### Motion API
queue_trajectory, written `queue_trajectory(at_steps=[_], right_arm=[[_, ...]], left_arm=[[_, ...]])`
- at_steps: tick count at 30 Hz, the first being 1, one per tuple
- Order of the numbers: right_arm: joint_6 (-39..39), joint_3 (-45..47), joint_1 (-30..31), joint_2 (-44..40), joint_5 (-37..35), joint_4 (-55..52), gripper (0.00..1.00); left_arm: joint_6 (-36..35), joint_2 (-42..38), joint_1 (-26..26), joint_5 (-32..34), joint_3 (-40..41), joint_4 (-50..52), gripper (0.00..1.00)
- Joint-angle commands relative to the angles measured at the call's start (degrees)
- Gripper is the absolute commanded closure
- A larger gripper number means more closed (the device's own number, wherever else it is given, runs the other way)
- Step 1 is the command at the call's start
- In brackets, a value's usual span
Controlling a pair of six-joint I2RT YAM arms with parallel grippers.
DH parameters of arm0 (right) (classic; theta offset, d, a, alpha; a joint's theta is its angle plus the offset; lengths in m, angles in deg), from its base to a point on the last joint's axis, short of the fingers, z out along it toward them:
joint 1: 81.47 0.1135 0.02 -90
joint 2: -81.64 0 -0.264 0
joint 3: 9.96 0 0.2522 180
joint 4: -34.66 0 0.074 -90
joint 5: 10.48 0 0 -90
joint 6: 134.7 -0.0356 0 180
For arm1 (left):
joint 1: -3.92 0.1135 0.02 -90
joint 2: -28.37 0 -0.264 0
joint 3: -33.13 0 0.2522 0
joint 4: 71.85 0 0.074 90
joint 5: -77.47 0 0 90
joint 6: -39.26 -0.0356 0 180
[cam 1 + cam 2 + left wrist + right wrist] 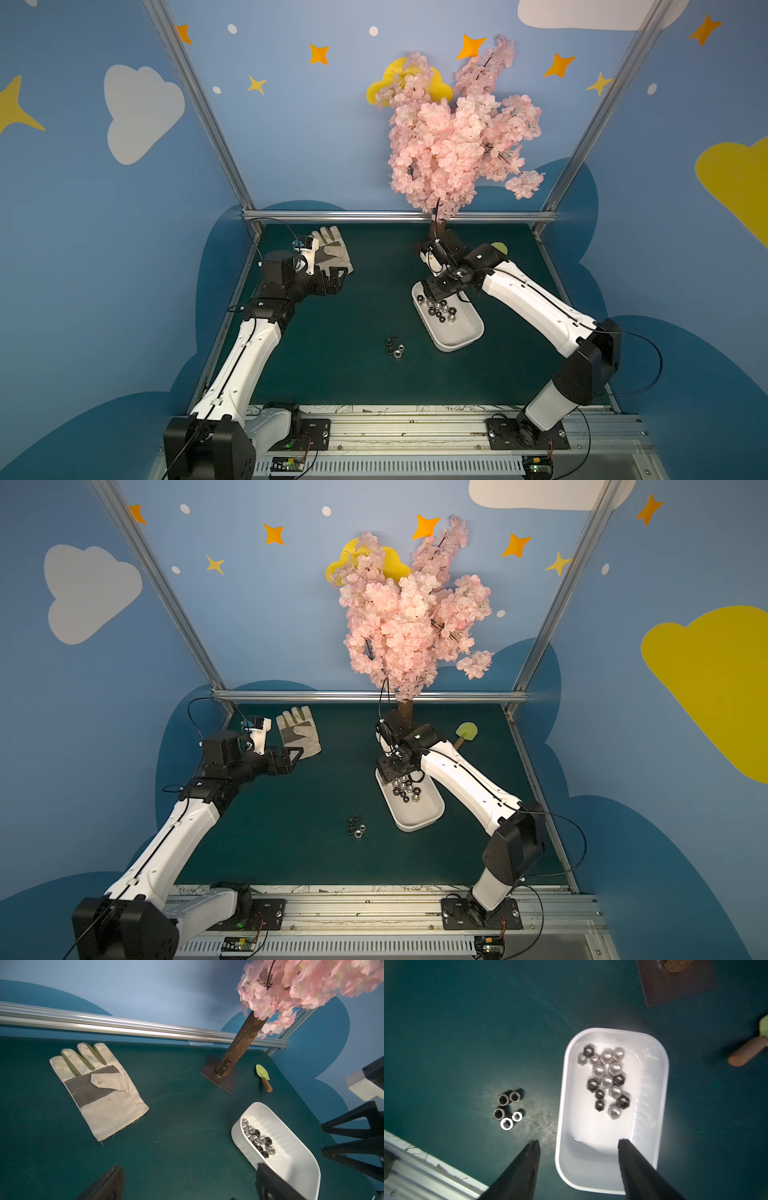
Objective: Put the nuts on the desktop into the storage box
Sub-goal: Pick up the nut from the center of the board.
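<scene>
Right wrist view gives the clearest tally: well over a dozen nuts (pixel 607 1081) lie flat and bunched on the floor of the storage box (pixel 591 1159), toward one short end, with none on the rim. Five loose nuts (pixel 503 1099) sit in a tight cluster on the table (pixel 446 1043), beside the box but not touching it.

In both top views that cluster lies just toward 6 o'clock from the table's middle, and the box is near it at about 2 o'clock.

The right end effector (pixel 578 1141) hangs over the box's 11 o'clock end, jaws parted with nothing between them. The left end effector (pixel 189 1166) is spread wide and empty, up around 10 o'clock on the table next to a work glove (pixel 97 1088), well apart from every nut.

By my reckoning the job is about three-quarters done. What is left is the five-nut cluster, at roughly 8 o'clock from the box. Those nuts sit so close together that taking one may nudge its neighbours.
</scene>
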Motion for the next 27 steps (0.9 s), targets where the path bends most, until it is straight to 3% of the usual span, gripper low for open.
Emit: queue_trajectory(at_steps=[1, 16, 27], right_arm=[[-1.8, 2.1, 3.1, 2.3, 3.3, 2.9, 0.34], [-2.7, -2.2, 13.6, 18.6, 6.8, 4.3, 0.38], [1.6, -8.8, 14.7, 26.8, 8.8, 3.7, 0.42]], left_arm=[[-0.4, -0.2, -0.3, 0.1, 0.0, 0.2, 0.00], [-0.8, -0.7, -0.5, 1.4, -0.1, 0.9, 0.00], [-0.8, -0.7, -0.5, 1.2, 0.0, 0.6, 0.00]])
